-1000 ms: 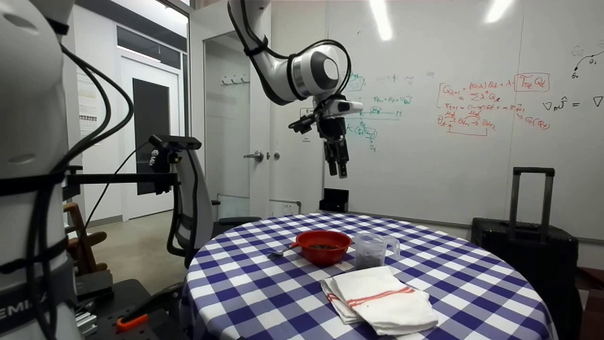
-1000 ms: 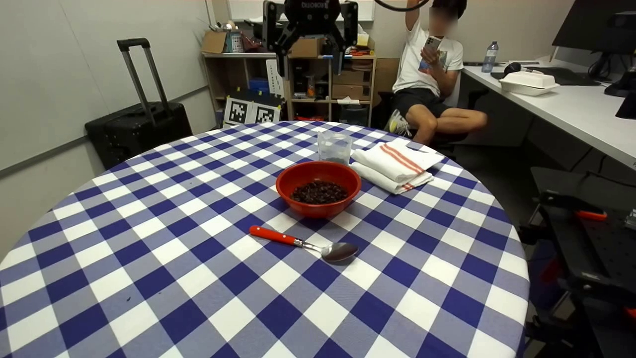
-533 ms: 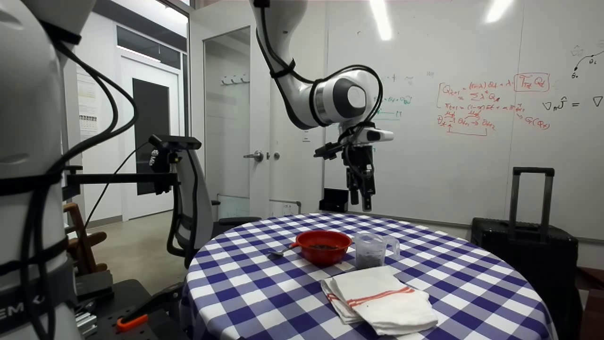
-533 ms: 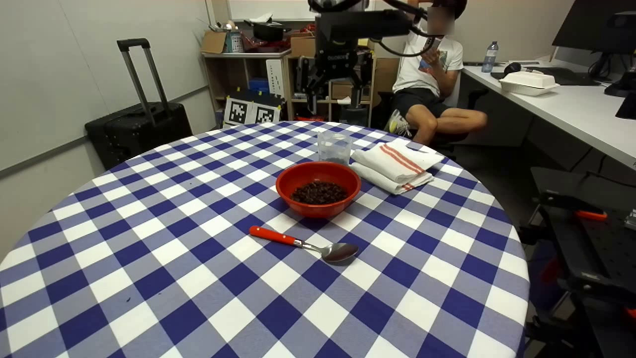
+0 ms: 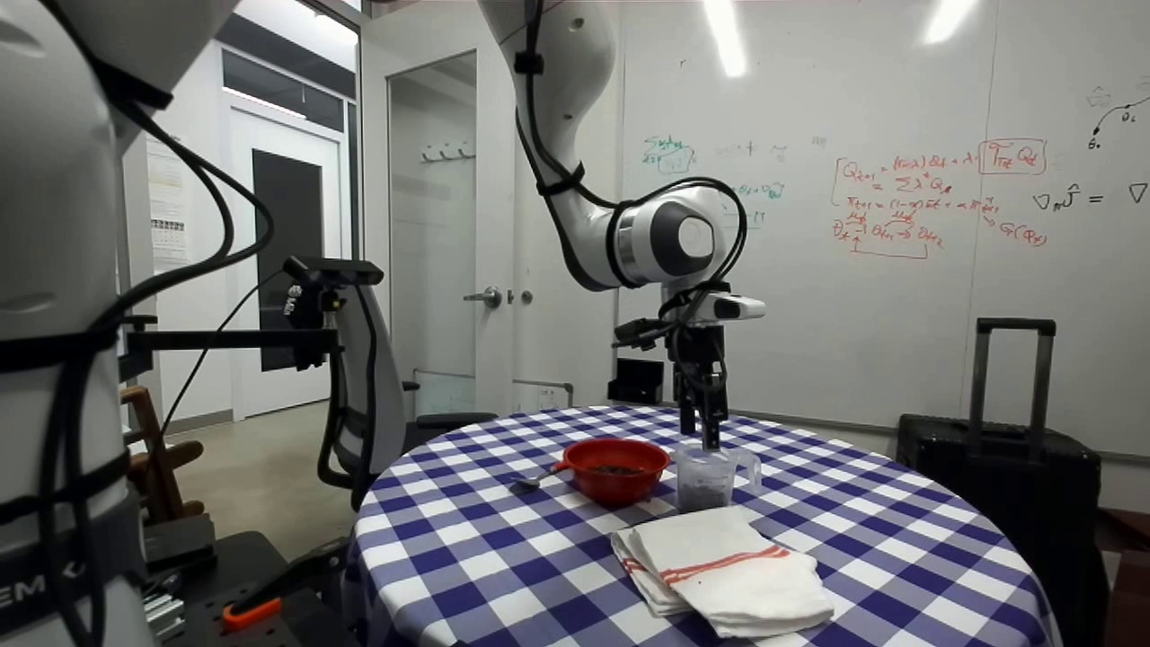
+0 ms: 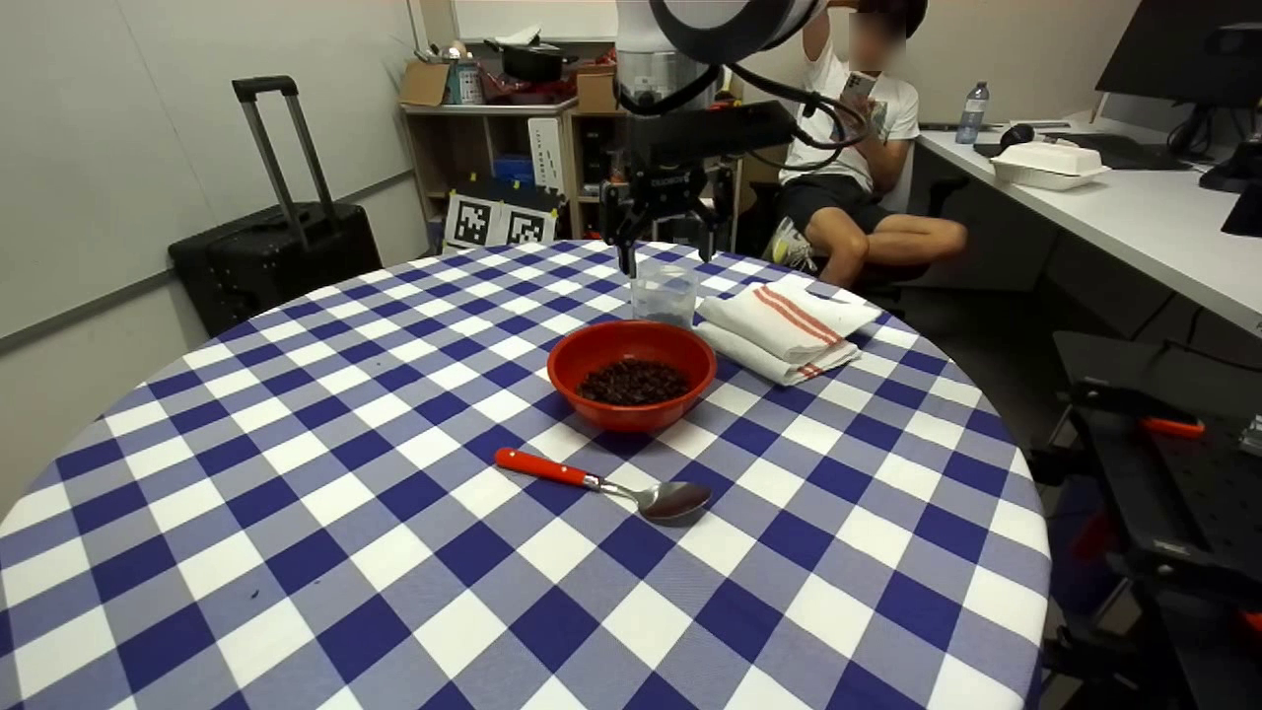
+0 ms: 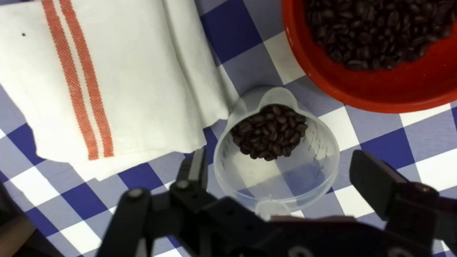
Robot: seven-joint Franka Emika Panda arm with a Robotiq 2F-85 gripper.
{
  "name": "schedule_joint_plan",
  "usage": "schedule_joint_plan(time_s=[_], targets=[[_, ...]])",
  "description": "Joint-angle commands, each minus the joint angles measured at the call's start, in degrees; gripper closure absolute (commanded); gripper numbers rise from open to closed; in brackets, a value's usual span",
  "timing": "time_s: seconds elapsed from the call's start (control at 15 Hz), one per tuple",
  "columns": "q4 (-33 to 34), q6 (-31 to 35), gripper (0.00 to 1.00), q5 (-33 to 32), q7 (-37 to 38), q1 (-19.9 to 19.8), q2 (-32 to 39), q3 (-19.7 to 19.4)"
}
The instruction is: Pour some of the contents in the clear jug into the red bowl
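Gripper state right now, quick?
Gripper: open, holding nothing; gaps show on either side of the clear jug in the wrist view.

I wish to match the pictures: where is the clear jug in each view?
In an exterior view: the clear jug is right of centre, below mid-height.
In an exterior view: it is just right of centre, above mid-height.
In the wrist view: it is right of centre, slightly below mid-height.
Shared landmark: the red bowl, visible in all three.
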Motion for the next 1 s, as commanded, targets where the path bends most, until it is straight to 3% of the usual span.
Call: schedule_joint_plan(time_s=[0.0, 0.67, 0.73, 0.8, 0.93], targets=[[5.98, -0.49, 0.0, 2.38, -2.36, 0.4, 3.85, -1.11], [13.66, -1.44, 0.0, 0.42, -1.73, 2.01, 9.68, -4.69], [14.24, -1.64, 0.07, 0.63, -1.93, 1.93, 10.19, -4.77], [14.74, -1.64, 0.28, 0.87, -1.9, 1.87, 10.66, -4.84], [15.3, -1.53, 0.42, 0.92, -2.01, 1.82, 11.23, -5.0]])
